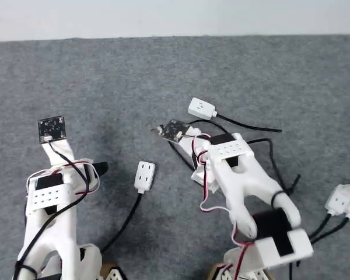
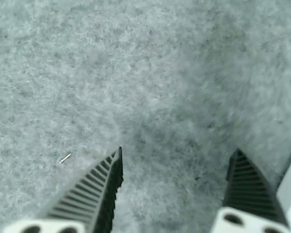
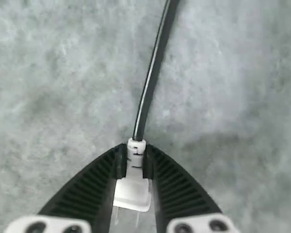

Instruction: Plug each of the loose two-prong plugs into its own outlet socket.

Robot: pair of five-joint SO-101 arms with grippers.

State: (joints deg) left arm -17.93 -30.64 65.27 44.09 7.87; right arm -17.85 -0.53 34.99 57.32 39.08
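Right up close, the right jaws are shut tight on a small white plug (image 3: 132,191). They pinch it at the end where its black cord (image 3: 153,73) comes out. The two prongs seem to point back toward the right arm (image 1: 245,175), not out in front. That could be trouble: the arm may have to turn a lot to aim them, and the plug could twist or slip in the pinch. One white socket (image 1: 201,108) lies on the grey table (image 1: 105,76) just past this arm. Another socket (image 1: 144,175) lies between the two arms. Both lie loose, so a push could just slide them away. The left jaws are wide open with nothing in them, over bare table, so nothing holds a socket down. The cord could also catch on the arm
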